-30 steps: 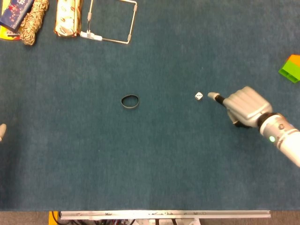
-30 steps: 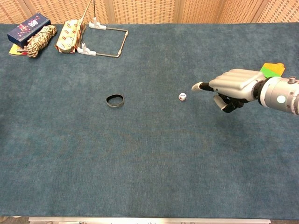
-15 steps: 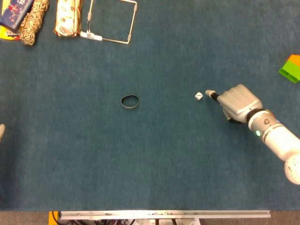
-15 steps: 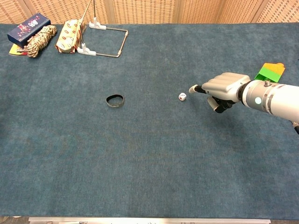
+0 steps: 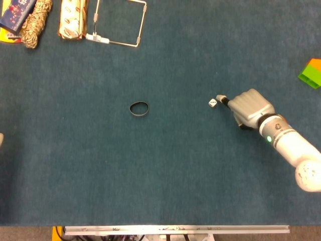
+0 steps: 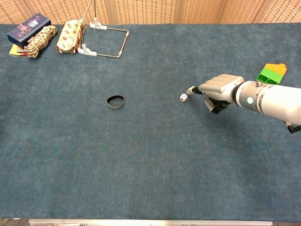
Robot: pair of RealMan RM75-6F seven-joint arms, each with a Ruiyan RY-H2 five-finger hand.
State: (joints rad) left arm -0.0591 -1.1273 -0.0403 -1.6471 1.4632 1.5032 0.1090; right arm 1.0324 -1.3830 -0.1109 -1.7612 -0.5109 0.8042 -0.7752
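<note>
White die lies just beside outstretched fingers.

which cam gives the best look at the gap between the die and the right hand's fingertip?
Head view: looking straight down, it shows the die and the right hand fingertip with a sliver of blue cloth between them. Chest view is oblique; there the fingertip sits just above and beside the die, so contact is harder to judge.

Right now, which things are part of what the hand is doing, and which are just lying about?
In play: right hand, die just off its fingertip.

Lying about: black ring, wire frame, rope, box, wrapped packet, green-orange block.
</note>
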